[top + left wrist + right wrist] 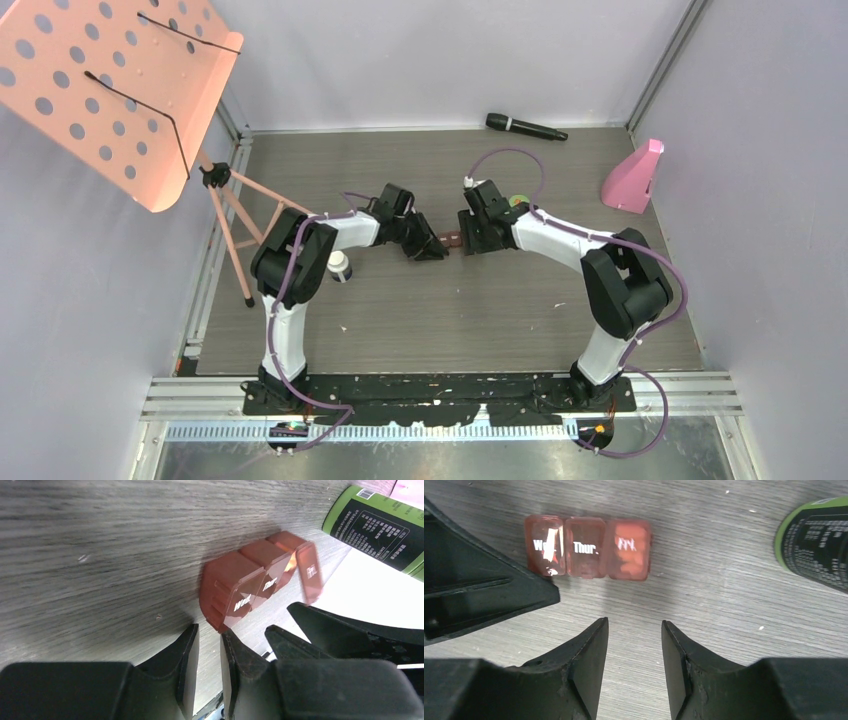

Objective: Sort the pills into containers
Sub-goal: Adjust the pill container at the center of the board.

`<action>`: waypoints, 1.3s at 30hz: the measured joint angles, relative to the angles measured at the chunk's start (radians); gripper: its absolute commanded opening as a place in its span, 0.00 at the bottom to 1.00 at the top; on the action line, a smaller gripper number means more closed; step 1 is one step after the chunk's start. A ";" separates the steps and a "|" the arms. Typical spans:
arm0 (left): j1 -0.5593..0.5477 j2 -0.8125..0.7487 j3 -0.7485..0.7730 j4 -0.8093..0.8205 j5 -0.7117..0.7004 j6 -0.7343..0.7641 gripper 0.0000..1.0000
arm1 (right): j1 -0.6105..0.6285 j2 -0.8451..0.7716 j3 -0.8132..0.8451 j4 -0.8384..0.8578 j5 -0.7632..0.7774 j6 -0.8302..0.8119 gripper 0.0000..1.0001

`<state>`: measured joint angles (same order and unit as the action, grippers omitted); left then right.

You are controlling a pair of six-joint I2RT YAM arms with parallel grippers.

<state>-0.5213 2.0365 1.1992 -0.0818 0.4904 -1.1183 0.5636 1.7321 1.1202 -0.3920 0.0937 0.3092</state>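
Just ahead of the right fingers (pixel 591 655) lies the brown case (pixel 586 547).

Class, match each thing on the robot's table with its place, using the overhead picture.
Things:
1 pill case
2 microphone
3 white bottle
4 pink wedge

Places:
A along the back wall
B between the left gripper and the right gripper
C by the right-hand wall
D close beside the left arm

Pairs: 1-B, 2-A, 3-D, 4-C
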 measured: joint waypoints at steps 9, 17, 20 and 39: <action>0.003 0.000 0.009 -0.013 -0.008 0.013 0.29 | -0.006 -0.023 0.032 -0.007 0.032 -0.019 0.61; 0.004 -0.027 0.010 -0.020 -0.058 0.058 0.35 | -0.043 -0.022 0.089 -0.008 -0.042 -0.009 0.65; 0.005 -0.035 0.010 -0.027 -0.078 0.076 0.35 | -0.075 -0.016 0.123 -0.010 -0.082 0.012 0.64; 0.005 -0.059 -0.020 -0.030 -0.105 0.113 0.28 | -0.134 0.360 0.425 -0.137 -0.142 0.030 0.38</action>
<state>-0.5167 1.9774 1.1793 -0.1120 0.3851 -1.0054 0.4301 2.0926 1.5448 -0.5285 -0.0479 0.3389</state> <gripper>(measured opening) 0.292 0.403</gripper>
